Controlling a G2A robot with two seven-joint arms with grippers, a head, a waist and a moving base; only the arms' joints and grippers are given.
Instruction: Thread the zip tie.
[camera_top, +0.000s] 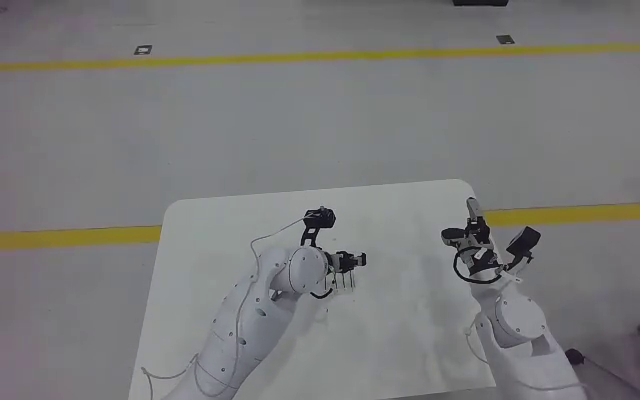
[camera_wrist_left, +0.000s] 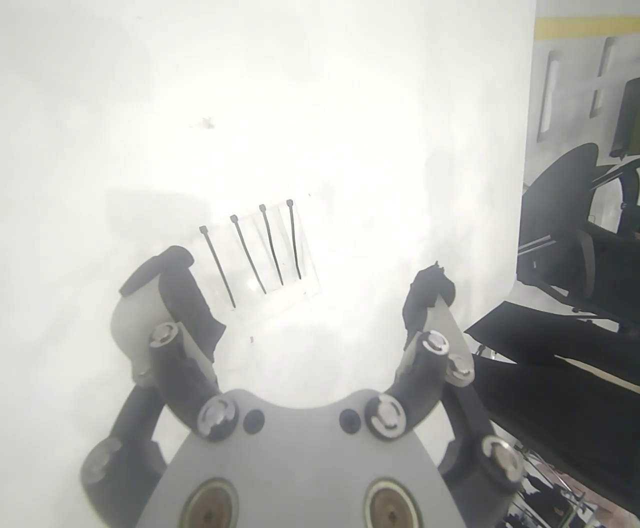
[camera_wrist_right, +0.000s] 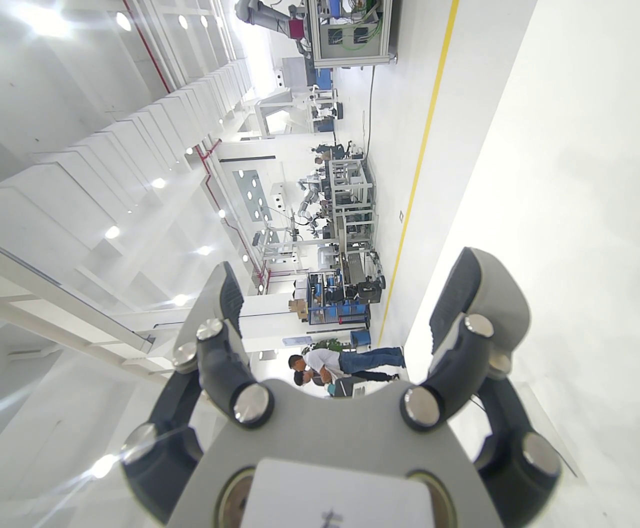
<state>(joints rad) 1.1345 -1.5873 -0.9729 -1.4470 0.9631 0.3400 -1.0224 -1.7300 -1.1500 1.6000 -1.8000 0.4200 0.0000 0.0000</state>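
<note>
**Left gripper spread over a row of zip ties, right gripper open at the table's edge**

The left gripper (camera_wrist_left: 302, 272) hangs above the white table (camera_wrist_left: 350, 125) with its jaws wide apart and nothing between them. Both fingers are wrapped in black at the tips. Just ahead of them lie four black zip ties (camera_wrist_left: 271, 245), side by side and slightly fanned, none touching its neighbour. Their square heads point away from the gripper and their tails towards it. They rest on a clear rectangular sheet (camera_wrist_left: 305, 292) that lies flat on the table. One finger (camera_wrist_left: 175, 280) shows just beside the outermost tie; it does not touch the sheet. A small dark speck (camera_wrist_left: 206, 122) marks the table farther off. Black office chairs (camera_wrist_left: 575, 225) stand past the table's rim.

In the top view the left gripper (camera_top: 350, 262) is near the middle of the table. The right gripper (camera_top: 472, 215) is well apart from it, by the table's rounded far corner. In its wrist view the right gripper (camera_wrist_right: 347, 267) is also spread and holds nothing, pointing out across the hall along a yellow floor line (camera_wrist_right: 425, 130).
</note>
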